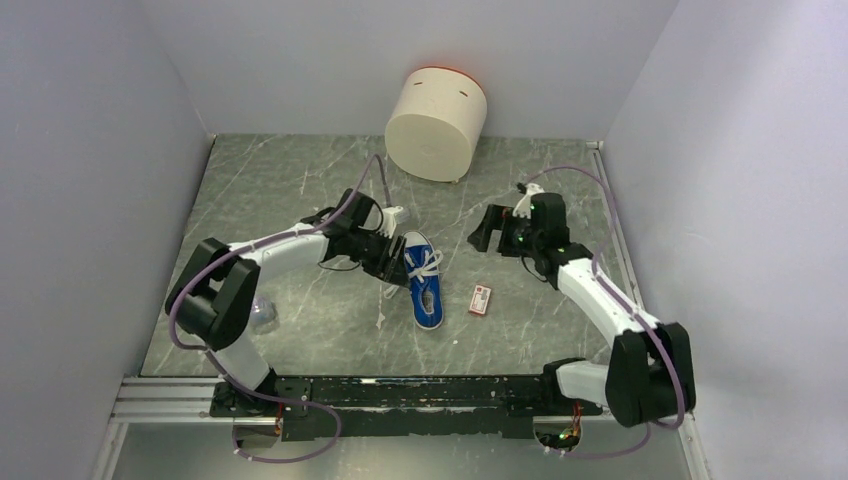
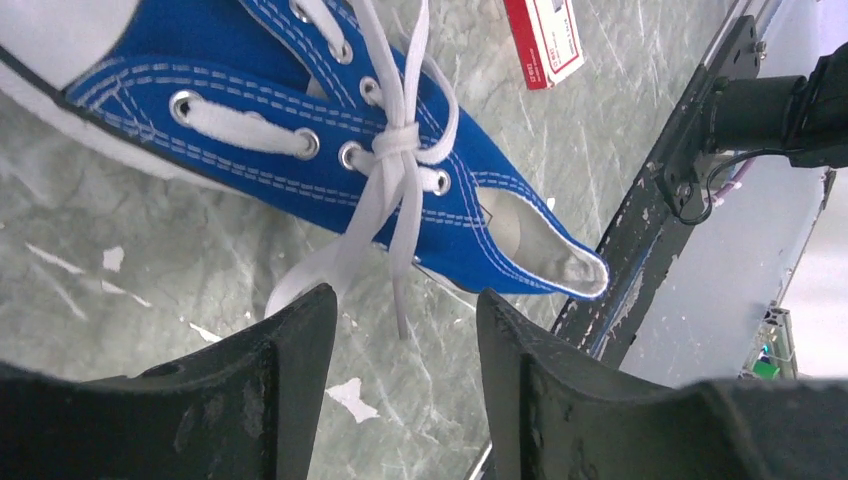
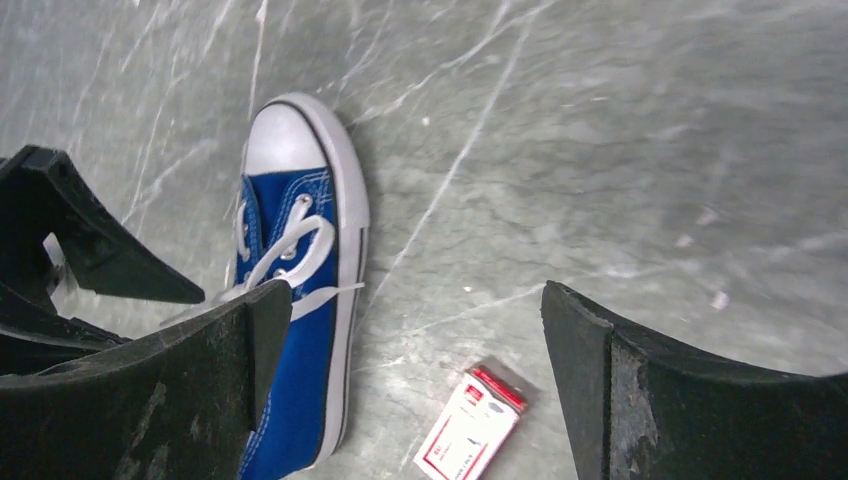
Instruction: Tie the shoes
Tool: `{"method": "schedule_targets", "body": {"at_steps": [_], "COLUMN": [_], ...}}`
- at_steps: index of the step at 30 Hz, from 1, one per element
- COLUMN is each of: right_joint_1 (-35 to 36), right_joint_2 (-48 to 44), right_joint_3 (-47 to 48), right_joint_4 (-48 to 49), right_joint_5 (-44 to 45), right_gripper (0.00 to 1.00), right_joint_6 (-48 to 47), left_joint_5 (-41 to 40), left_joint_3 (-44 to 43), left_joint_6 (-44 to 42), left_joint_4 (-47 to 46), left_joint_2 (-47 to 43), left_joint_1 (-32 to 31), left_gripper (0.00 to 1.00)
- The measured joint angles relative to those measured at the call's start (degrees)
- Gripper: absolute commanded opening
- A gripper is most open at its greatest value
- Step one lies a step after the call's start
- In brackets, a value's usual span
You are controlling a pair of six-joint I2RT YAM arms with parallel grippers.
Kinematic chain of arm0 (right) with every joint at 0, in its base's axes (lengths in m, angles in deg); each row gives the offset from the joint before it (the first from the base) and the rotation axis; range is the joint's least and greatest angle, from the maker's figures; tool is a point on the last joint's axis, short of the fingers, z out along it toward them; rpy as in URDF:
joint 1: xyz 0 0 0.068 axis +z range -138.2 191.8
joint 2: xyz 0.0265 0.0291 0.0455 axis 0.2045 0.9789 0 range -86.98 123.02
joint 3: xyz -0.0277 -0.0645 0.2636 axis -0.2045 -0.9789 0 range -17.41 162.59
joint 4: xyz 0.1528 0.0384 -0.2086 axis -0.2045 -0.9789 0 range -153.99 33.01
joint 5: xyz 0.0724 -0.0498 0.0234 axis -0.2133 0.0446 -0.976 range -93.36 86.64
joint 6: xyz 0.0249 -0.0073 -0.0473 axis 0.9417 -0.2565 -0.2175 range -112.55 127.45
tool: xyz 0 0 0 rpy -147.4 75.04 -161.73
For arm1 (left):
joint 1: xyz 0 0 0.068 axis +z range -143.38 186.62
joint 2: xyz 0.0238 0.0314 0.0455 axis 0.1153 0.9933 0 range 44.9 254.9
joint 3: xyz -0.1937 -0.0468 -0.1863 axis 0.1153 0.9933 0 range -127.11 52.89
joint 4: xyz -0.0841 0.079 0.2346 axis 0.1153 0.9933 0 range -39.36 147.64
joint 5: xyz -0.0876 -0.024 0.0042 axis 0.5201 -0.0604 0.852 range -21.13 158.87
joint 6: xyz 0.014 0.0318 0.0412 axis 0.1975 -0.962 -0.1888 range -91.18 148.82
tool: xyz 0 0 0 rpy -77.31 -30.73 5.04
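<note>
**A pale box around a veined stone bench**

The bench [image 1: 300,190] has a grey-green, marble-look top crossed by thin white veins, with small white flecks [image 2: 352,397] scattered on it. Plain, pale lavender-grey walls close it in on three sides: a back wall [image 1: 330,60], a left wall [image 1: 80,200] and a right wall [image 1: 740,180], all bare. A silver aluminium rail [image 1: 160,400] runs along the near edge. A cream cylinder [image 1: 436,122] with an orange top leans tilted at the back. The light is soft and even, casting faint shadows.
</note>
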Motion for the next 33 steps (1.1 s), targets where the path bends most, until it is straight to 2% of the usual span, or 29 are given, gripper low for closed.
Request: {"method": "schedule_targets", "body": {"at_steps": [4, 8, 10, 15, 19, 28, 29, 33], "right_joint_1": [-2.64, -2.97, -2.97, -2.75, -1.42, 7.93, 8.81, 9.97], "right_joint_2": [-4.52, -4.79, -4.44, -0.94, 4.52, 18.16, 19.10, 21.81], "right_joint_3": [-2.73, -4.46, -4.68, -4.63, -2.78, 6.03, 6.84, 9.79], "right_joint_4": [0.42, 0.57, 0.57, 1.05, 2.05, 7.43, 7.63, 6.73], "right_joint_5": [1.53, -0.85, -2.36, -6.60, -10.21, -16.33, -16.52, -16.28], "right_gripper": [0.87, 0.78, 0.75, 0.74, 0.74, 0.75, 0.74, 0.72], "right_joint_6": [0.92, 0.94, 0.76, 0.35, 0.57, 2.47, 2.69, 3.61], "left_joint_5": [0.15, -0.04, -0.09, -0.33, 0.66, 2.91, 2.82, 2.05], "left_joint_3": [-2.80, -5.03, -5.38, -4.72, -0.09, 11.52, 11.93, 12.35], "left_joint_6": [-0.87, -1.97, -1.99, -2.73, -2.71, 0.72, 1.09, 2.49], "left_joint_4": [0.57, 0.94, 1.25, 2.32, 4.55, 7.56, 7.61, 7.34], "left_joint_2": [2.82, 4.50, 4.59, 3.74, -0.17, -6.38, -6.38, -6.38], "left_joint_1": [-0.66, -0.74, -0.79, -0.79, -0.79, -0.79, -0.79, -0.76], "left_gripper": [0.40, 0.13, 0.05, 0.05, 0.05, 0.06, 0.11, 0.43]}}
